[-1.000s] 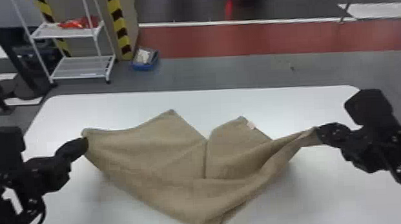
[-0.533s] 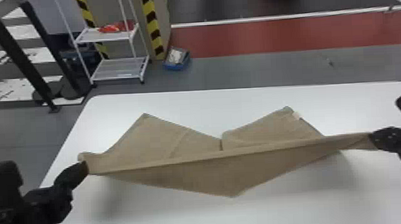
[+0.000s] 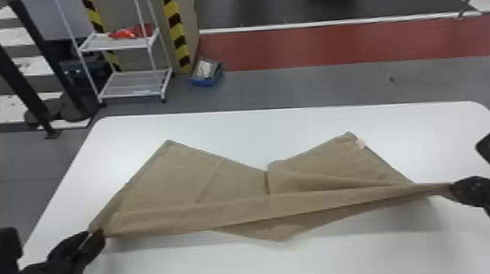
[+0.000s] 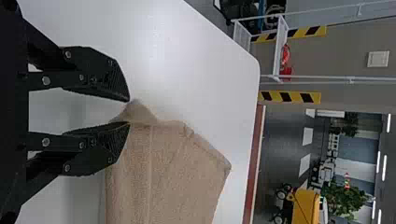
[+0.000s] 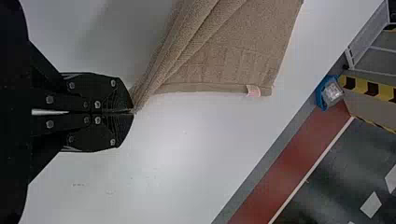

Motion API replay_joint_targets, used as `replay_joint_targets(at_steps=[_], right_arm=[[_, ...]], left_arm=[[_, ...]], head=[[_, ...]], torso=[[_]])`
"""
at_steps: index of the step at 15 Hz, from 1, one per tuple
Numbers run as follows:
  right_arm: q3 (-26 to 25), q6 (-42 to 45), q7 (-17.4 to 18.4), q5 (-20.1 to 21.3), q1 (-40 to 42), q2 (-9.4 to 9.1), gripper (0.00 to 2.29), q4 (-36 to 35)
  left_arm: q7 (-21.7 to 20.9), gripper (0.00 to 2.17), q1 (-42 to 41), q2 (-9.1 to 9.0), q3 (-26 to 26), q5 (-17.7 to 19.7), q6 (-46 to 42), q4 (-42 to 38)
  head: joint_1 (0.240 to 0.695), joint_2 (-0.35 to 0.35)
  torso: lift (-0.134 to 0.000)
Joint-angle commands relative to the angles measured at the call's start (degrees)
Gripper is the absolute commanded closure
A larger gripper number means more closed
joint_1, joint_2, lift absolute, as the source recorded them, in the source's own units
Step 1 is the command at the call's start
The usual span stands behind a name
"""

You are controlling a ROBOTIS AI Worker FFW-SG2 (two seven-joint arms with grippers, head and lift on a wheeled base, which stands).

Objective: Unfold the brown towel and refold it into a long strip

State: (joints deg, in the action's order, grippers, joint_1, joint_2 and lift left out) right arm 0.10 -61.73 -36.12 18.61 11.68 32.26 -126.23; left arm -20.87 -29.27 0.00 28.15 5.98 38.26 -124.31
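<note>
Brown towel (image 3: 226, 183) mid-table, part lying on the white table (image 3: 295, 124), near edge drawn across left to right as a long band. Two far corners splay out, notch between them; a blunt point sticks out on the near side under the band.

Right gripper (image 5: 133, 112): jaws closed on the right end of the towel, cloth pinched at the tips. Left gripper (image 4: 129, 112): jaws open at the left end, corner right by the tips, not clamped.

Ends likely set wide apart to pull the near edge straight and keep the band from sagging; the right pinch probably anchors it. Left side looks like a release or a regrip, can't tell which. Risk: slack on the left, band going crooked. Not a neat strip at this point, so more straightening and folding probably needed.

Head view gives the whole towel shape and the band running end to end. Left wrist view shows the gap between the jaws, hard to judge from the head. Right wrist view shows folds bunching into the pinch, and the pale label (image 5: 253, 91) on the edge close up.
</note>
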Motion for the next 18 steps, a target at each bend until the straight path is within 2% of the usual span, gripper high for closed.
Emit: replay_joint_targets(at_steps=[1, 4, 6, 9, 10, 11, 12, 13, 15, 17, 18], right_arm=[[-2.2, 0.4, 0.0, -0.1, 1.6, -0.09, 1.60, -0.2], [-4.8, 0.9, 0.0, -0.1, 3.3, -0.61, 1.60, -0.2], [-4.8, 1.3, 0.0, -0.1, 3.3, -1.14, 1.60, -0.6], [-5.1, 1.8, 0.0, 0.0, 3.6, -2.37, 1.60, -0.8], [-5.3, 1.8, -0.1, 0.0, 3.7, -3.25, 1.59, -1.3], [-5.5, 2.2, -0.4, -0.1, 3.8, -4.04, 1.60, -1.4], [-5.7, 2.2, -0.5, -0.1, 3.7, -5.01, 1.60, -1.4], [-5.7, 2.2, -0.5, -0.1, 3.6, -5.62, 1.60, -1.3], [-5.6, 2.2, -0.4, -0.1, 3.0, -6.59, 1.60, -1.2], [-5.7, 2.2, -0.5, -0.1, 3.0, -7.38, 1.59, -1.3], [-5.8, 2.2, -0.4, -0.1, 3.0, -7.73, 1.60, -1.4]], left_arm=[[0.0, 0.02, -1.0, -0.15, 0.2, -1.8, 0.0, -1.4], [-0.4, 0.06, -2.5, -0.15, 0.7, -3.1, 0.0, -3.4], [-3.8, 0.09, -3.4, -0.15, 0.6, -4.5, 0.0, -4.8], [-16.4, 0.15, -4.1, -0.15, 0.6, -9.7, -1.4, -7.2], [-20.5, 0.15, -3.9, -0.15, 0.7, -12.0, -2.6, -7.4], [-23.6, 0.15, -3.2, -0.15, 0.8, -12.6, -2.8, -7.8], [-28.3, 0.16, -1.6, -0.15, 0.9, -13.2, -2.8, -7.7], [-33.0, 0.20, 0.4, -0.15, 1.4, -15.6, -2.6, -7.2], [-39.6, 0.21, 4.0, -0.15, 1.0, -21.2, -2.8, -5.0], [-43.6, 0.21, 5.9, 1.32, 0.2, -24.1, -3.0, -2.6], [-45.1, 0.21, 6.9, 2.11, -1.0, -26.8, -3.3, -0.8]], head=[[0.695, 0.070], [0.695, 0.057], [0.695, 0.045], [0.695, 0.021], [0.695, -0.006], [0.695, -0.017], [0.695, -0.024], [0.695, -0.029], [0.695, -0.045], [0.695, -0.048], [0.695, -0.047]], torso=[[-0.123], [-0.123], [-0.123], [-0.123], [-0.123], [-0.123], [-0.123], [-0.123], [-0.123], [-0.123], [-0.123]])
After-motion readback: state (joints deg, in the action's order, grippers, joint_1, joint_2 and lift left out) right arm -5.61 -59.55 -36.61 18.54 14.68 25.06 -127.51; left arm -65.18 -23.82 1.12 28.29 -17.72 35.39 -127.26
